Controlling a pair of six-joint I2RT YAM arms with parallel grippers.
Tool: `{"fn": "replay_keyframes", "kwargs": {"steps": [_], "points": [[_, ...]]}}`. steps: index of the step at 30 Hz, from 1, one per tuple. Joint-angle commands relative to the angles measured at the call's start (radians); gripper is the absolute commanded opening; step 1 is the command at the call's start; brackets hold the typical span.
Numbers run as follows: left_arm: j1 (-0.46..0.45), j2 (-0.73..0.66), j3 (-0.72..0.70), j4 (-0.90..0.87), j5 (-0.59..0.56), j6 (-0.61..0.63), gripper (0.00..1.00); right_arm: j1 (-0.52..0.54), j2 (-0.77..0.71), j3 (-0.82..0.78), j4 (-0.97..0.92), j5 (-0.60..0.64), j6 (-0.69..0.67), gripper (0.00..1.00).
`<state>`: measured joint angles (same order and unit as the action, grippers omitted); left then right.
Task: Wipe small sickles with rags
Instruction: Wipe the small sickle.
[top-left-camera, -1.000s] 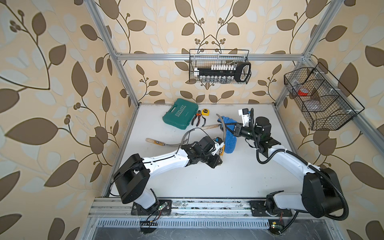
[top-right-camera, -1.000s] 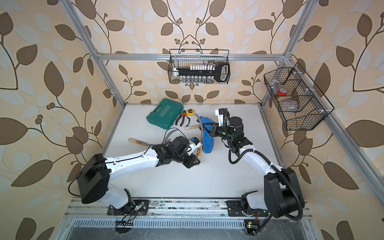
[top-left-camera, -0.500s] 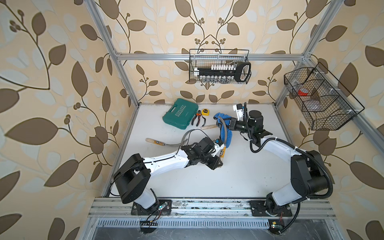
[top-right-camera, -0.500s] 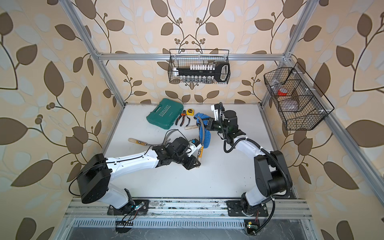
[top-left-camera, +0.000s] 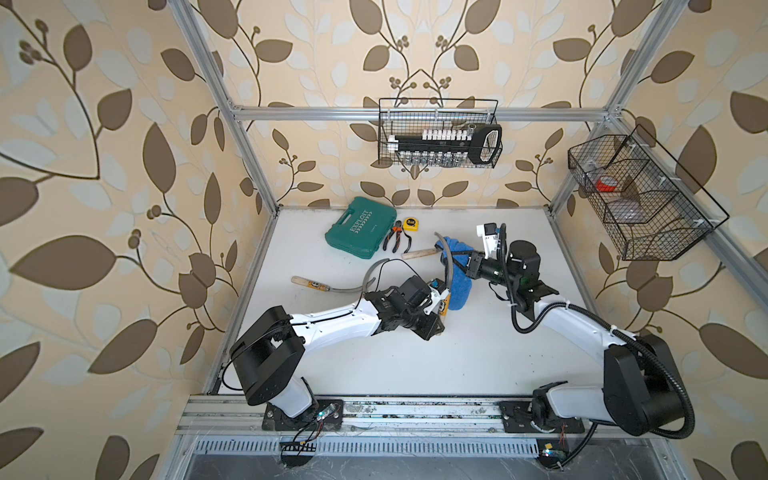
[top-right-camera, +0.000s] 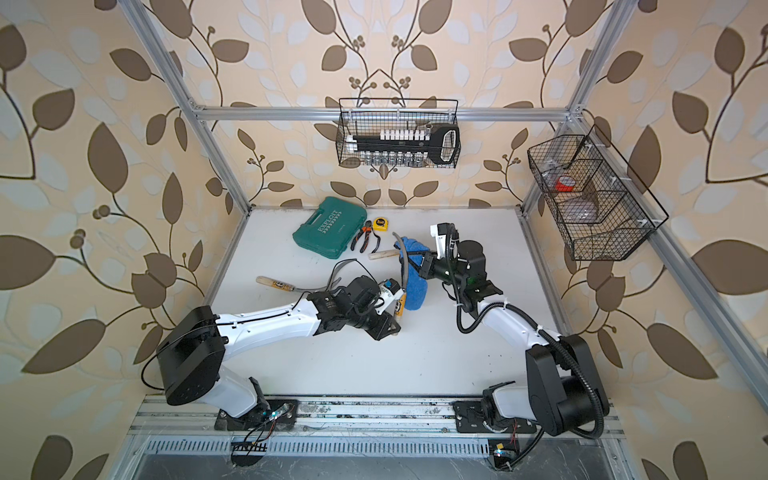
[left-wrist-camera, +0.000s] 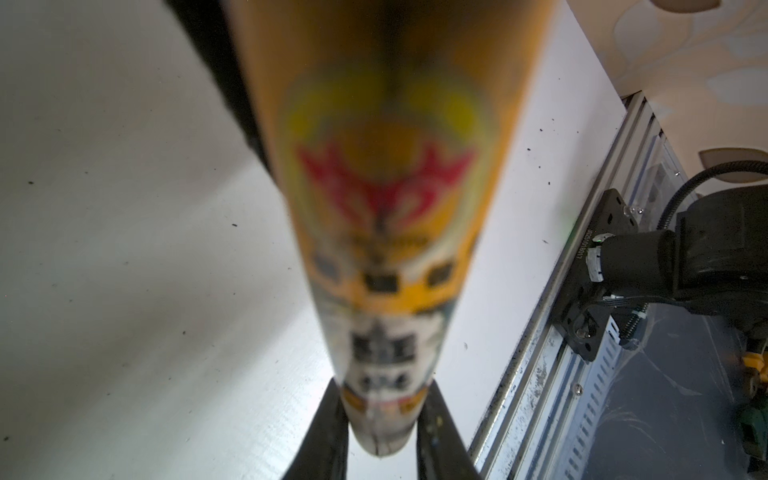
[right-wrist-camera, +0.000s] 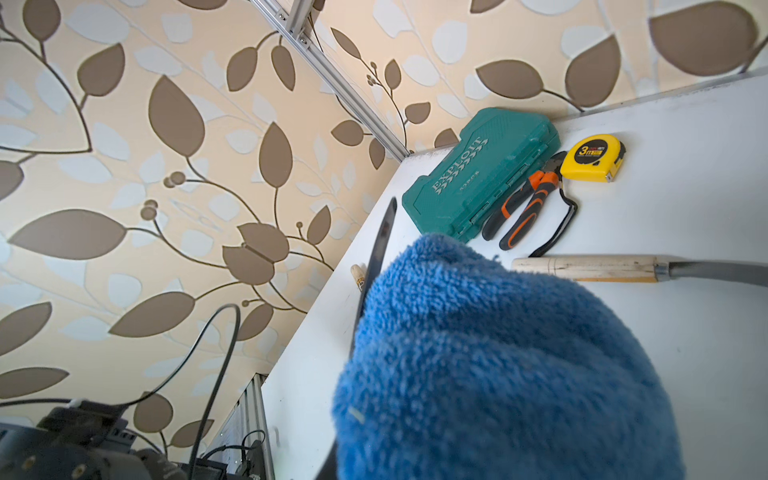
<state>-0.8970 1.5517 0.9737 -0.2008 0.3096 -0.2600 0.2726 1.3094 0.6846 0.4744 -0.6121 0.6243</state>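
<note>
Wiping is under way over the white surface (top-left-camera: 415, 365), slightly toward 1 o'clock from its middle. Next in size, the blue rag (top-left-camera: 459, 284) is wrapped round the curved blade (right-wrist-camera: 380, 245) of the held sickle (top-left-camera: 449, 266), whose tip points to 12 o'clock. Two other sickles lie flat: a sickle (top-left-camera: 309, 282) at 9 o'clock and a sickle (top-left-camera: 417, 253) near 12 o'clock, beside the pliers (top-left-camera: 395, 240). The right gripper (top-left-camera: 465, 266), reaching in from 3 o'clock, is clenched on the rag. The left gripper (top-left-camera: 441, 300) is clamped on the held sickle's stickered wooden handle (left-wrist-camera: 382, 291).

To do this stroke well, I judge the right pinch should stay firm through the cloth and follow the blade's curve, while the left holds the handle steady. The cloth should stay between the fingers and the edge.

Half a second ago the rag sat nearer the tip, toward 12 o'clock. Now it is back down by the handle, much where it was a second ago. The left arm has barely shifted.
</note>
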Motion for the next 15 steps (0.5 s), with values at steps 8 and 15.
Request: {"fn": "replay_keyframes", "kwargs": {"steps": [8, 15], "points": [[0.013, 0.048, 0.095, -0.014, -0.013, -0.002, 0.0, 0.079, -0.243, -0.23, 0.028, 0.088, -0.041, 0.0], [0.013, 0.047, 0.094, -0.011, -0.004, -0.007, 0.0, 0.08, -0.197, -0.222, 0.048, 0.065, -0.029, 0.0]]}}
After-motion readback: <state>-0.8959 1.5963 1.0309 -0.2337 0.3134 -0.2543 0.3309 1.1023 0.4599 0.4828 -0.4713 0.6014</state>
